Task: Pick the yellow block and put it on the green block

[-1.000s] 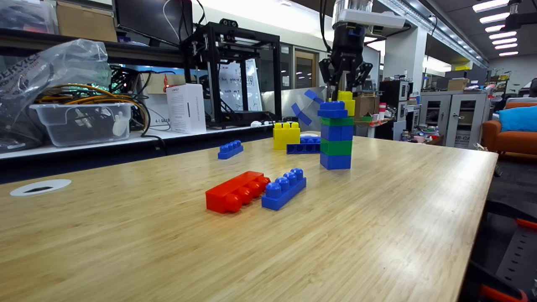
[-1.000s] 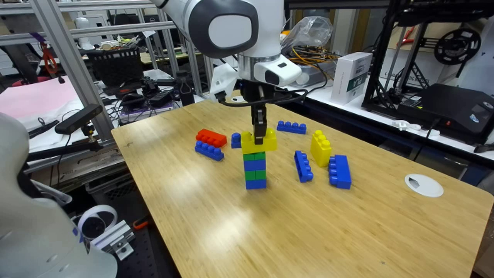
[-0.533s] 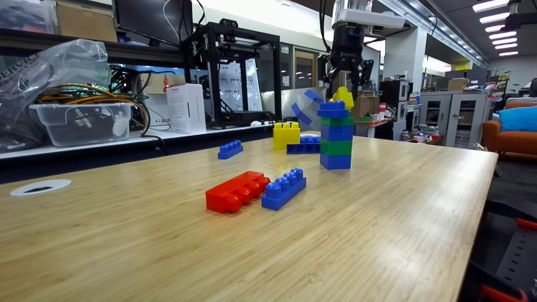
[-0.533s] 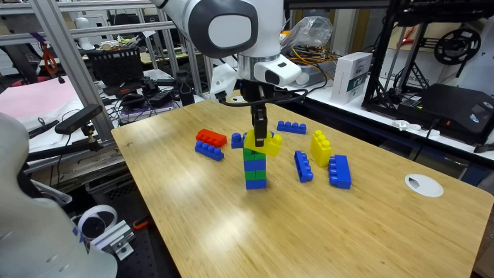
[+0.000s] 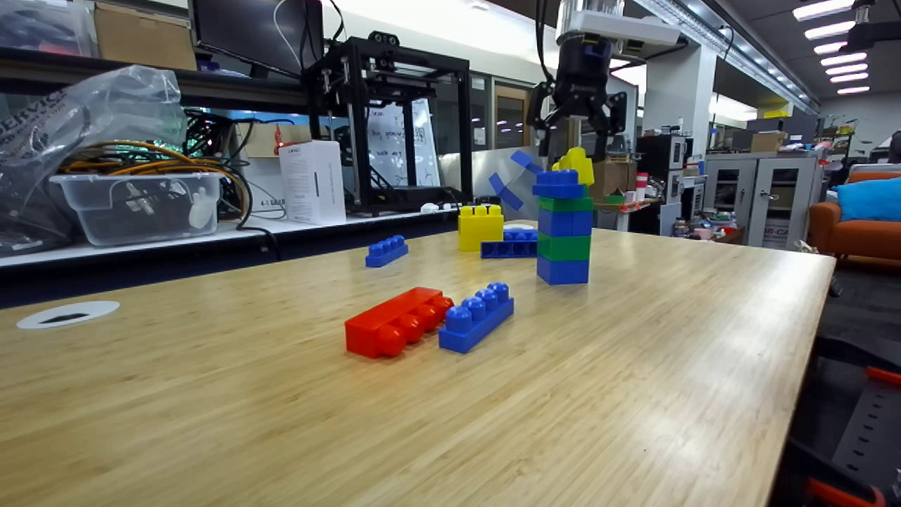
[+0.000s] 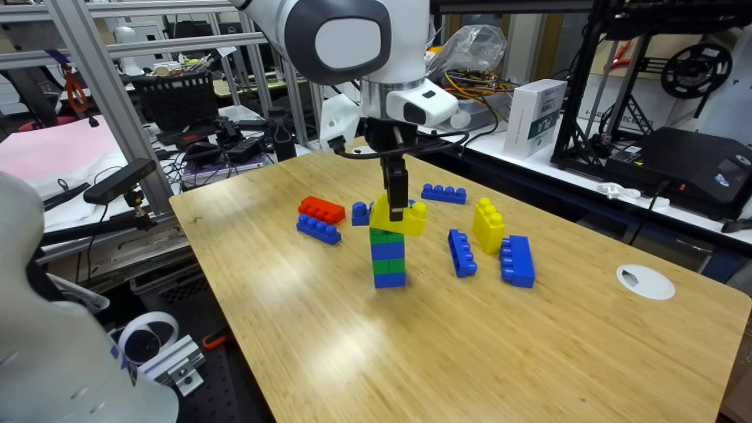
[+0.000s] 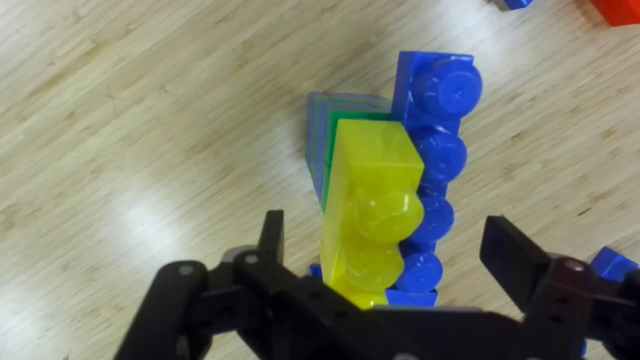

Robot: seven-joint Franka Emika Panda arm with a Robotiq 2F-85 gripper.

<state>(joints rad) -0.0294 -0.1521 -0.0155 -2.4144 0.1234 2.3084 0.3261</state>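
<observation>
In an exterior view, one tower of bricks (image 5: 565, 224) stands on the table (image 5: 633, 394), its four layers running blue, green, blue, green from the bottom up. Two pieces lie side by side on the topmost layer, the green block (image 5: 564, 205): one long blue brick (image 5: 558, 184) and, behind it, the yellow block (image 5: 583, 167). The gripper (image 5: 571, 151) hangs over them, spread wide. Lower down are one red brick (image 5: 380, 327) on its side, four studs showing, and one taller yellow brick (image 5: 481, 231), upright. In an exterior view the yellow block sits tilted on the tower, and one finger (image 6: 396, 194) crosses in front of it. Four loose blue bricks (image 6: 443, 194) can be counted on the table: one studs-up at the back, one just beside the red brick, and two on their sides near the taller yellow brick, studs facing each other. Two white discs (image 6: 645, 282) show on the tabletop, and one robot arm (image 6: 405, 53) comes down from above. In the wrist view two fingers stand well apart, holding nothing, with the yellow block and the long blue brick between them, a gap on either side. Four studs show on the long blue brick, three on the yellow block, whose near end is hidden.
</observation>
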